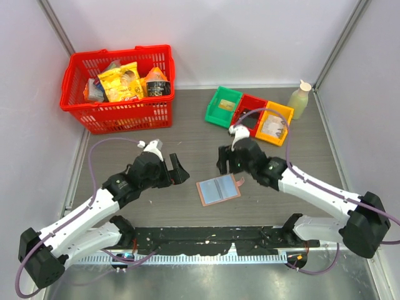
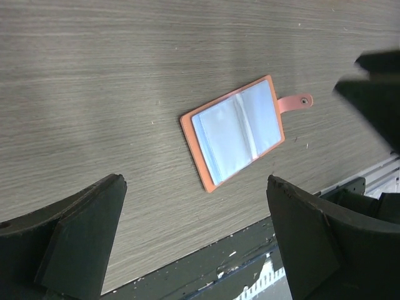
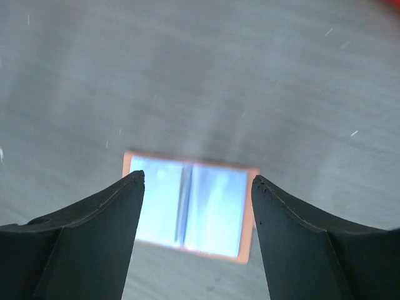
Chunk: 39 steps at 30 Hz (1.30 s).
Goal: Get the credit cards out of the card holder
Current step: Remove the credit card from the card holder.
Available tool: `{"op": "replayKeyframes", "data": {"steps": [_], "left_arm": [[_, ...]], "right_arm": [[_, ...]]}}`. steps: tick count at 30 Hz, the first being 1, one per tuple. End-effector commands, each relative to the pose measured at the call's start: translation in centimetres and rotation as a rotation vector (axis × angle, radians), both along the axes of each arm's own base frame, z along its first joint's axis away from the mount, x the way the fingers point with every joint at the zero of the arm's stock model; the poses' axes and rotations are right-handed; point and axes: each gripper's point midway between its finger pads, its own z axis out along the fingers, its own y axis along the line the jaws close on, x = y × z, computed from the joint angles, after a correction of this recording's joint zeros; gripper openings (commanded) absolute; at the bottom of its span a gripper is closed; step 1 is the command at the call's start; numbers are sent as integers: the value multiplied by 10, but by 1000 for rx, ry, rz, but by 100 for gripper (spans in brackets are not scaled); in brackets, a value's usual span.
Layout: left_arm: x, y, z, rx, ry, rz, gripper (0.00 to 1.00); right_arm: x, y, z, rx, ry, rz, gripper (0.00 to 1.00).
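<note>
From their bases at the near edge both arms reach forward and bend inward over the table. The holder lies open and flat between them, pale blue sleeves up, its snap tab pointing toward the right arm. The left gripper hovers just left of it, jaws wide apart and holding nothing. The right gripper hangs just beyond the holder, tilted down at it, its jaws likewise spread and empty. Farther back stand green, red and yellow bins, a bottle, and a red basket of packets at far left.
</note>
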Motion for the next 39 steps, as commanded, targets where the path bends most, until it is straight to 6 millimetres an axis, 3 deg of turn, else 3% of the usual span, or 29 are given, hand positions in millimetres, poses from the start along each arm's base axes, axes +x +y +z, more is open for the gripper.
{"op": "replayKeyframes", "data": {"steps": [1, 8, 14, 27, 35, 39], "left_arm": [[8, -11, -1, -73, -17, 78, 99], [5, -11, -30, -73, 30, 113, 99], [3, -15, -41, -80, 54, 122, 98], [2, -24, -50, -72, 83, 98, 96], [2, -31, -44, -79, 76, 74, 96], [2, -35, -42, -90, 75, 62, 96]], "right_arm": [[-40, 28, -10, 30, -23, 108, 73], [-73, 56, -59, -77, 21, 216, 72], [-93, 78, -85, -116, 68, 288, 68], [-98, 67, -127, -250, 148, 268, 63], [-95, 55, -135, -277, 146, 237, 49], [-95, 54, -134, -210, 168, 244, 36]]}}
